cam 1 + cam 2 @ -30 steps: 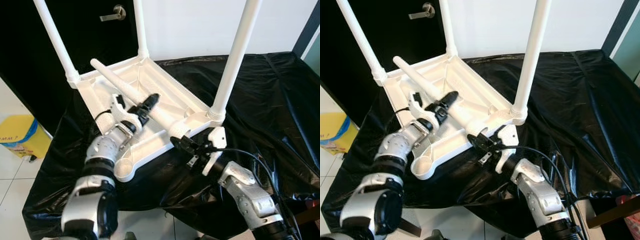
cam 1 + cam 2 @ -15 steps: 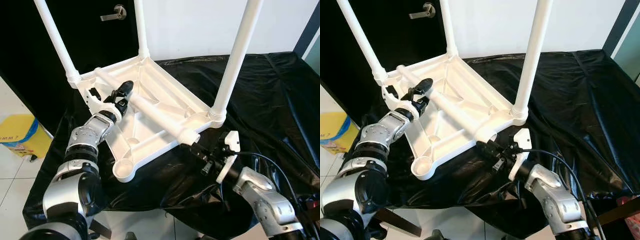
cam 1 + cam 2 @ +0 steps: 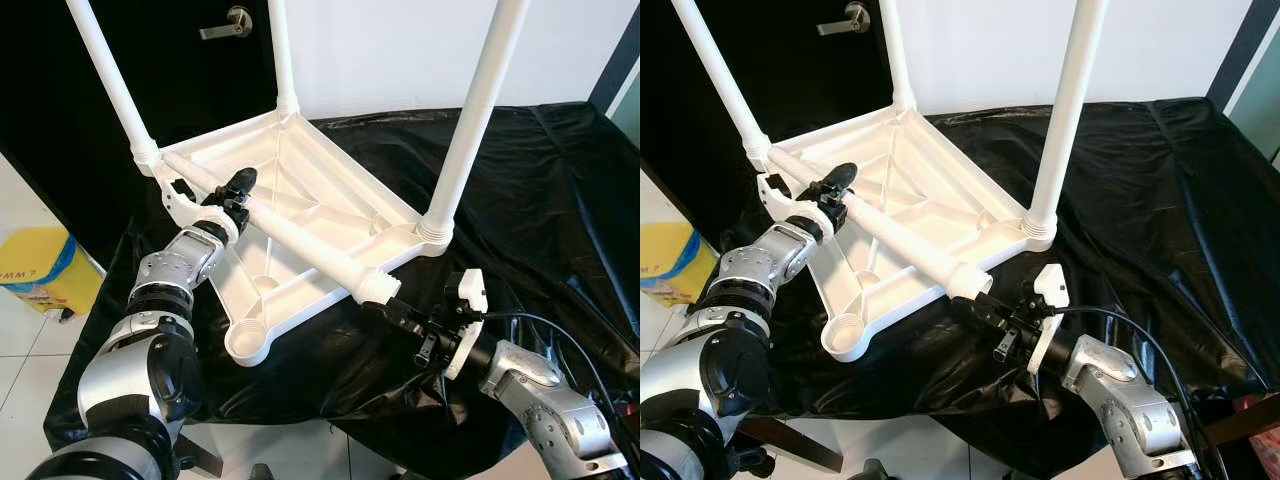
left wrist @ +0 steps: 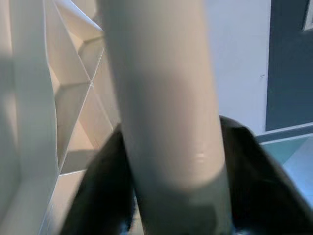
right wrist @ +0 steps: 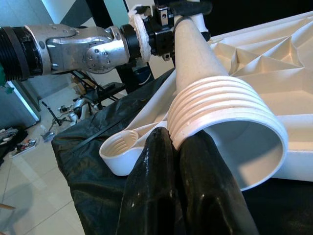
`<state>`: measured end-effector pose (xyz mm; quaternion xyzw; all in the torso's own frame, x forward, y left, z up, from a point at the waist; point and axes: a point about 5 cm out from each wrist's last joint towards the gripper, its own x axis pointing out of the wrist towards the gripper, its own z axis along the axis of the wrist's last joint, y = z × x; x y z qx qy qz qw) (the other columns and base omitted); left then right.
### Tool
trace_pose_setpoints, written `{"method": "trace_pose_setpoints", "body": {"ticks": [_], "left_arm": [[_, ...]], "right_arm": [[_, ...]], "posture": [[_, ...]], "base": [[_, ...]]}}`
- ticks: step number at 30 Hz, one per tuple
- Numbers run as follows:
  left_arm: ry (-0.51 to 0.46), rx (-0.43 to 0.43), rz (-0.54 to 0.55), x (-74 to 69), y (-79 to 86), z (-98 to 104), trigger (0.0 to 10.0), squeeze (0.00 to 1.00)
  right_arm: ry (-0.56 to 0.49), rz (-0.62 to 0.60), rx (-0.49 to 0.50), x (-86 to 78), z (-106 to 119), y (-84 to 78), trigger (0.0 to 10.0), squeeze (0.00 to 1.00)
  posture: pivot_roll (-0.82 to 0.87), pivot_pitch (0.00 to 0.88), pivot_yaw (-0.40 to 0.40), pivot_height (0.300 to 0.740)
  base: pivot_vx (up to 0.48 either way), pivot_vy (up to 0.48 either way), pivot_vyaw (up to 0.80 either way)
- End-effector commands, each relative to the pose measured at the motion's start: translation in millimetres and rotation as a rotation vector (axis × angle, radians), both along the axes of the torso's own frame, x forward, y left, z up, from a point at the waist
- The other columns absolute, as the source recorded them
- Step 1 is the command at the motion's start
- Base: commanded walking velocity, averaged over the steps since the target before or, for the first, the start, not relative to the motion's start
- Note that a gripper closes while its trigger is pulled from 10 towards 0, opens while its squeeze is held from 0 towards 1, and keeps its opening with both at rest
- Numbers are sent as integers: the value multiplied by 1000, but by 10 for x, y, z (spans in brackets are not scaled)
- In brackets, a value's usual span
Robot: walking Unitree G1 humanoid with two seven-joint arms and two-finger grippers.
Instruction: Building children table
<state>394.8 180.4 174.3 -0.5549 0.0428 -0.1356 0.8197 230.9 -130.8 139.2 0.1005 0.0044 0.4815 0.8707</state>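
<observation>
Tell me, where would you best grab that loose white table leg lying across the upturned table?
Probably the smooth middle of the loose leg, coming from above: it lies slanted across the upturned table, and the ridged screw end should stay free for the empty corner socket.

I'm seeing two arms built of silver metal segments split by black ribbed joint rings. Each is ending in a white plastic wrist bracket and two long, glossy black rounded fingers: the left gripper (image 3: 238, 186) and the right gripper (image 3: 388, 309). A thin black cable is looping off the right arm (image 3: 545, 395). The left arm (image 5: 73, 45) is perhaps showing small dark screw holes.
</observation>
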Motion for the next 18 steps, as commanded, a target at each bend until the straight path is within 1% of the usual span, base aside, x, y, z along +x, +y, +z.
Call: {"method": "trace_pose_setpoints", "body": {"ticks": [1,5,7,12,13,18], "left_arm": [[-126,-18,-42,12,-15,125,0,0],[-132,-47,-49,10,-17,128,0,0],[-138,-65,-54,9,-22,131,0,0],[-136,-80,-49,13,-17,138,0,0],[-127,-110,-35,20,10,149,10000,0],[-113,-139,-6,26,79,158,10000,0]], "right_arm": [[9,37,1,-40,-6,22,10000,0],[7,16,4,-23,4,8,10000,0],[-2,-18,12,11,24,-4,10000,0],[0,-16,19,14,29,-3,10000,0],[6,-7,28,2,30,-9,10000,1000],[12,-15,37,-22,29,-54,10000,1000]], "posture": [[-144,19,50,740],[-142,21,49,740],[-141,22,47,740],[-139,20,44,740],[-139,17,42,740],[-140,14,41,740]], "base": [[0,0,0],[0,0,0],[0,0,0],[0,0,0],[0,0,0],[0,0,0]]}}
